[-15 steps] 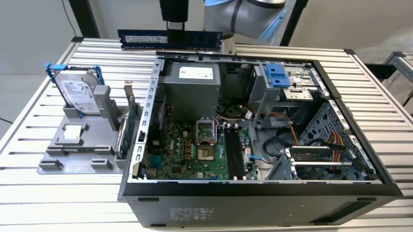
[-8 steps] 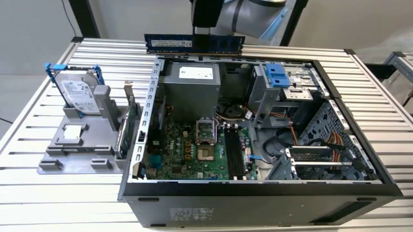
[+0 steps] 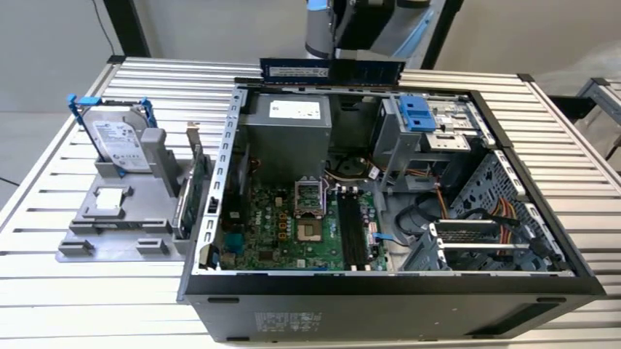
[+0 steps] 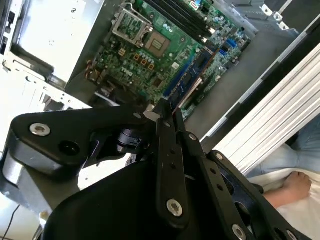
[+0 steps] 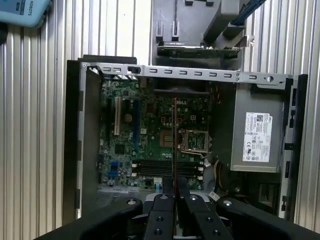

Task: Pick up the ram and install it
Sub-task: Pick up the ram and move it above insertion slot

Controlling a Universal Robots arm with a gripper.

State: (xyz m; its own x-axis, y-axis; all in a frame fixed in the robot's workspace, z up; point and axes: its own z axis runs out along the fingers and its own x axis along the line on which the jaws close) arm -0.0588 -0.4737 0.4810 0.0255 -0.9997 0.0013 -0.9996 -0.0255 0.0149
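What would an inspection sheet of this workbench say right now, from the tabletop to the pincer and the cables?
Surface: slatted metal table bearing an open computer case.
Job's things: the ram is held in the air over the case and its motherboard, not in a slot.
Clutter: hard drive in a blue frame and a green card, both upright on a grey stand.
Grippers: pincer shut on the ram.
Cables: coloured wires inside the case.
Surroundings: a person's hand past the table's edge.
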